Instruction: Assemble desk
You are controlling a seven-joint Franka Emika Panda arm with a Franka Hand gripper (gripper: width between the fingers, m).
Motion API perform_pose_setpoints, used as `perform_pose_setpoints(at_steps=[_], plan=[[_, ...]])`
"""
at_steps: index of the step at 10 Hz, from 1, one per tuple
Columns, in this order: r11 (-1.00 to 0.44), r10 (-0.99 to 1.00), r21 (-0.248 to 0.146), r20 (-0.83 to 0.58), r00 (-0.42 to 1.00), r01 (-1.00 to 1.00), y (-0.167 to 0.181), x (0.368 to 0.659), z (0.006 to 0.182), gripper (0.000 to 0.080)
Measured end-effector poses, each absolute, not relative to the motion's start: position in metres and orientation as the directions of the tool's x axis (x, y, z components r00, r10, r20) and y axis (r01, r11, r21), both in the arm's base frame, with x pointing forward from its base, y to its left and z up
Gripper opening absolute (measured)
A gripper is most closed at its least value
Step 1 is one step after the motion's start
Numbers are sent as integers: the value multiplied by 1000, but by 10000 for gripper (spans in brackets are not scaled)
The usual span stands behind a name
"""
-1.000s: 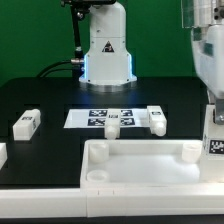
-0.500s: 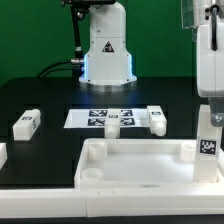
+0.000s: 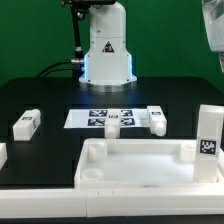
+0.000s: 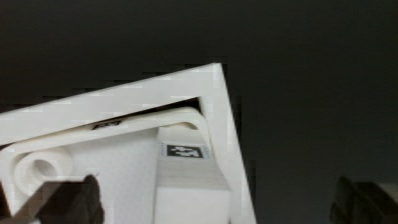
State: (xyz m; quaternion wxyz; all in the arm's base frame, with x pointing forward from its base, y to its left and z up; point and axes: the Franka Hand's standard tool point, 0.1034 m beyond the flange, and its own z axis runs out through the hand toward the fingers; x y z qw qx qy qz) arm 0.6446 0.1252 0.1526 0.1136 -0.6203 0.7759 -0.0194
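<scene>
The desk panel (image 3: 140,165) is a white rimmed rectangle at the front of the black table, with round corner sockets. One white tagged leg (image 3: 209,132) stands upright at the panel's corner on the exterior view's right. My gripper (image 4: 217,205) is open and empty, high above that corner; only a bit of the hand (image 3: 213,28) shows in the exterior view. In the wrist view the panel corner (image 4: 125,120) and the leg's tag (image 4: 183,152) appear higher in the picture than the spread dark fingertips (image 4: 71,200).
Two loose legs (image 3: 112,124) (image 3: 157,121) lie on the marker board (image 3: 95,117). Another leg (image 3: 26,123) lies on the exterior view's left, and one more (image 3: 2,153) at the left edge. The robot base (image 3: 107,45) stands behind.
The gripper has let go of the upright leg and risen away from it toward the top of the exterior view. The leg stays standing at the panel corner.
</scene>
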Motion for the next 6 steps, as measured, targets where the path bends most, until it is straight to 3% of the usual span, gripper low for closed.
perform_pose_setpoints(at_steps=[4,6], plan=[[183,-977,-173,-143,-159,-968,127,644,151,649],[127,-984,-187,-148,-100,-974,139,631,161,649]])
